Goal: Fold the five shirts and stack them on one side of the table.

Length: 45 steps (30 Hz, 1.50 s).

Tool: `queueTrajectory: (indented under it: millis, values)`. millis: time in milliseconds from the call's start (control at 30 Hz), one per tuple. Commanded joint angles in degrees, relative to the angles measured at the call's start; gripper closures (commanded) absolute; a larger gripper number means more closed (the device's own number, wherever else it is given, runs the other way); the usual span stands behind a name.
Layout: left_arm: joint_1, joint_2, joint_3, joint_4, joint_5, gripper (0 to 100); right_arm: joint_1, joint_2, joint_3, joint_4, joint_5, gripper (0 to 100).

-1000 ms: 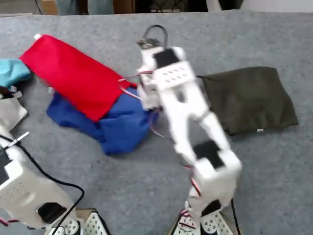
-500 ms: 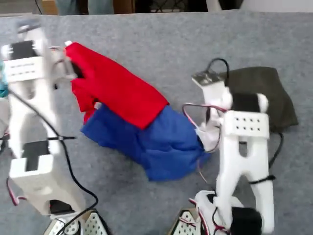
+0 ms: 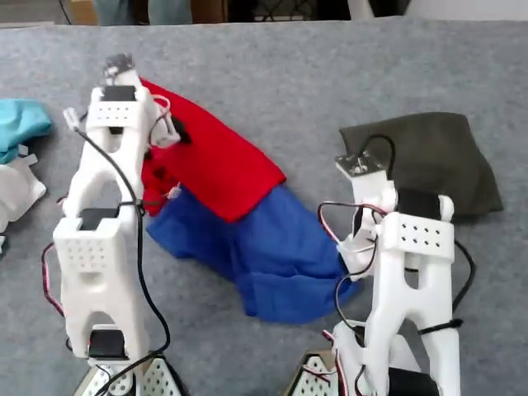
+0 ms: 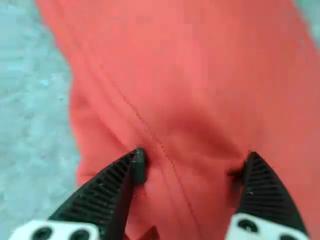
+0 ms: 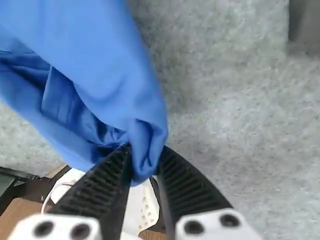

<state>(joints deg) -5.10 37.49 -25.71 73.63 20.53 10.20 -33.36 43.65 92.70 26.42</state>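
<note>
Lying at the far left of the grey worktop (image 3: 330,74), a teal shirt (image 3: 21,124) and a white shirt (image 3: 16,190) are seen. The left end effector (image 4: 192,162) is held released, spread wide over the red shirt (image 3: 223,165), which is draped across the blue shirt (image 3: 264,247). A fold of the blue shirt is clenched in the right end effector (image 5: 145,162). An olive shirt (image 3: 429,161) is laid at the right.
</note>
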Motion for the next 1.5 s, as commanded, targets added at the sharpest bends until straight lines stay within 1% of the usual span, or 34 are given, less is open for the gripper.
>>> queueTrajectory:
  millis: [0, 100, 133, 200, 300, 467, 567, 600, 700, 767, 900, 967, 1067, 1167, 1233, 1300, 1400, 1467]
  values:
    - [0.13, 1.93, -3.21, -1.23, 0.62, 79, 0.88, -1.27, 0.13, -0.44, 0.44, 98.5]
    - [-1.54, 3.16, -8.22, -0.18, 0.18, 95, 0.7, -1.27, 0.13, -0.44, 0.44, 98.5]
    - [-2.24, 3.34, -10.24, 0.26, -0.09, 98, 0.62, -1.27, 0.13, -0.44, 0.44, 98.5]
    - [-4.26, 3.08, -14.55, 1.93, -1.41, 96, 0.53, -1.27, -0.04, -0.09, 0.44, 98.5]
    - [-8.31, 2.73, -23.78, 4.48, -2.64, 97, 0.53, -1.19, -0.04, -0.18, 0.44, 98.5]
    - [-16.57, 2.73, -51.12, 12.75, -5.27, 97, 0.53, -1.1, -0.04, -0.18, 0.44, 98.4]
    - [-22.02, 2.81, -67.56, 14.95, -7.03, 97, 0.53, -1.1, 0.04, -0.35, 0.44, 98.4]
    - [-24.13, 2.73, -70.9, 14.86, -7.82, 97, 0.44, -1.1, 0.04, -0.35, 0.44, 98.4]
    - [-30.11, -1.23, -69.49, 11.87, -8.88, 97, 0.44, -1.1, 0.04, -0.35, 0.44, 98.4]
    - [-35.56, -4.04, -69.41, 10.9, -8.53, 97, 0.44, -1.01, 0.13, -0.44, 0.44, 98.4]
    - [-42.68, -4.66, -69.41, 6.95, -8.53, 97, -0.97, -1.01, -0.04, -0.44, 0.44, 98.4]
    - [-44.0, -4.31, -68.79, 6.86, -8.79, 97, -3.16, -1.01, -0.04, -0.53, -0.79, 98.4]
    - [-44.26, -1.85, -65.1, 7.74, -9.93, 95, -8.53, -0.92, -0.13, -2.37, -3.87, 98.3]
    - [-46.02, -0.09, -63.43, 10.99, -10.2, 88, -15.47, -0.92, -0.57, -1.32, -5.1, 97.0]
    - [-47.78, 0.35, -63.43, 13.8, -7.91, 83, -17.93, -0.92, -2.86, 0.26, -6.86, 91.3]
    - [-49.71, 0.35, -63.43, 15.74, -6.59, 80, -17.85, -0.92, -6.81, 0.97, -7.91, 81.5]
    - [-53.41, 0.0, -63.52, 17.76, -4.57, 75, -15.56, -0.84, -14.02, 0.97, -9.93, 64.2]
    - [-56.13, -0.09, -64.75, 19.52, -3.96, 73, -14.59, -0.84, -19.21, 0.88, -10.02, 55.5]
